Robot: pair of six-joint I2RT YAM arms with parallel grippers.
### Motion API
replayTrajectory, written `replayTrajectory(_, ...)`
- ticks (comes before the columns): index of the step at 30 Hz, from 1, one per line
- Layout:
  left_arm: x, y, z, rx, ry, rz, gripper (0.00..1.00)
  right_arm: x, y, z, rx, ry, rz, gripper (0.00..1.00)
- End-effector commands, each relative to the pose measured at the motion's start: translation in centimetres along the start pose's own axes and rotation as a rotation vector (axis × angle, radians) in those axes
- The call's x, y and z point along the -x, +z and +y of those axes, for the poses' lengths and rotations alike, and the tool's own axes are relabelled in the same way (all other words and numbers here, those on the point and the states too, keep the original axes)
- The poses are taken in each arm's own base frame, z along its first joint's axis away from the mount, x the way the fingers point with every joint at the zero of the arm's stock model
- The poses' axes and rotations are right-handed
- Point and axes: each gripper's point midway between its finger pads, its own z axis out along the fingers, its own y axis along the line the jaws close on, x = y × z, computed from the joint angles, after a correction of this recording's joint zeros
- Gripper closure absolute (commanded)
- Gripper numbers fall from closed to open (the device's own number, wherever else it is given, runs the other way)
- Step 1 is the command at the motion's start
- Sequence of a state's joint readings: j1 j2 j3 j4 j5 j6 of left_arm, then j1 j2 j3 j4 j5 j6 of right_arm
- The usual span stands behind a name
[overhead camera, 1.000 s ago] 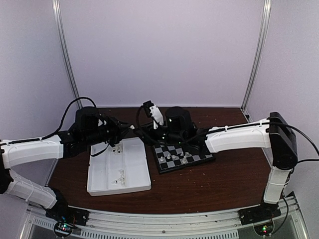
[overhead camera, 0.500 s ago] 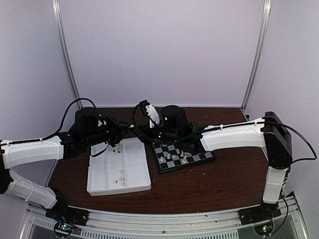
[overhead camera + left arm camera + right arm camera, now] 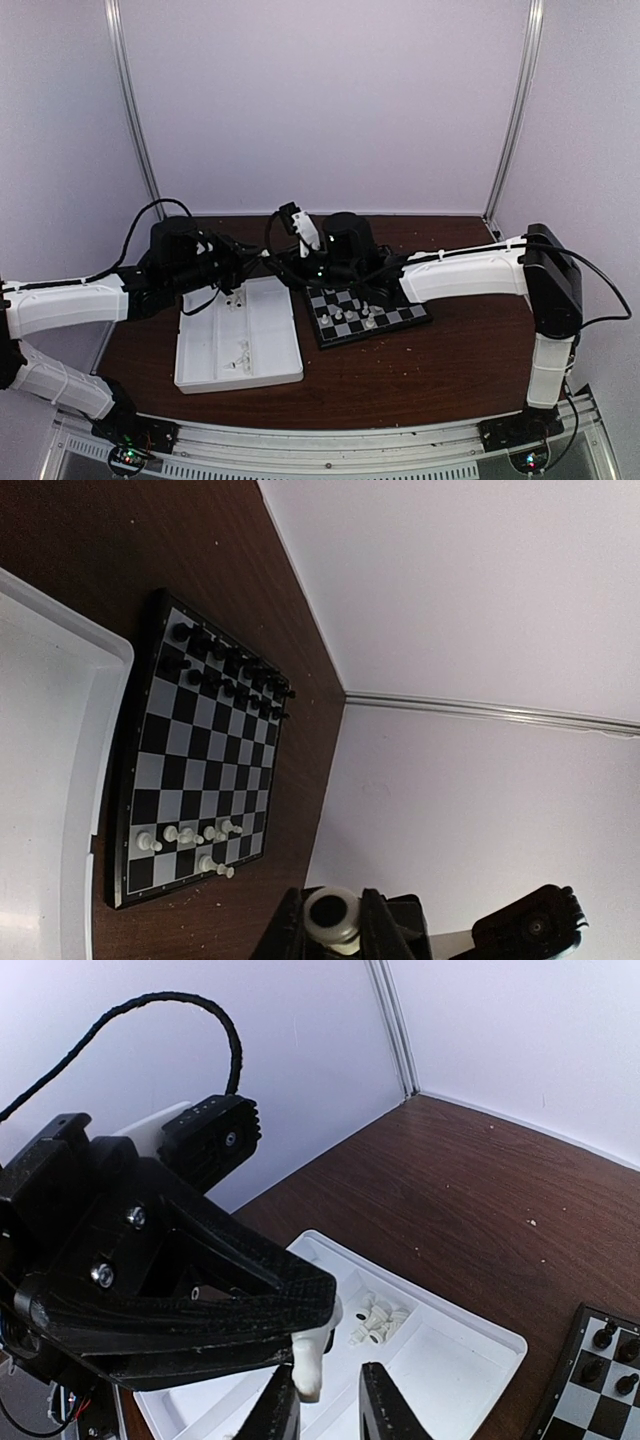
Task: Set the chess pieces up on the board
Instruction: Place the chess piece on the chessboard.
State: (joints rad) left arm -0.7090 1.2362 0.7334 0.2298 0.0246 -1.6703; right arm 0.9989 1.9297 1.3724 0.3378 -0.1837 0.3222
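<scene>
Hanging near the far right corner of the white compartmented plastic tray [image 3: 240, 380], a tiny white plastic chessman [image 3: 308, 1365] is clamped by the left gripper [image 3: 332, 927], the jaws of the right gripper [image 3: 331, 1407] parted beside it, and the small black-and-grey chequered chessboard [image 3: 190, 762] is set just beside the tray.

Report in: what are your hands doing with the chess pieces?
Left gripper shut on white piece. Right gripper part open beside it. Board: few white pieces placed. Nothing blocking.
</scene>
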Motion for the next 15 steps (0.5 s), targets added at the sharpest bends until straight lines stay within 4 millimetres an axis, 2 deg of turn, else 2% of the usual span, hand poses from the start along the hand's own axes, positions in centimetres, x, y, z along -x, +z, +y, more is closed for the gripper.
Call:
replayTrajectory(1,-0.18,0.2,-0.44,-0.039,-0.009,0.004,0.84,1.57,0.38,-0.15,0.009,0.012,-0.041,0.77)
replayTrajectory(10,-0.32,0.5,-0.12,-0.035,-0.018,0.012,0.84,2.09,0.45,0.15,0.028,0.005,-0.055,0.75)
replayTrajectory(15,-0.39,0.6,-0.3,-0.044,-0.021,0.017,0.84,1.99,0.79,0.09,0.029,0.005,-0.044,0.83)
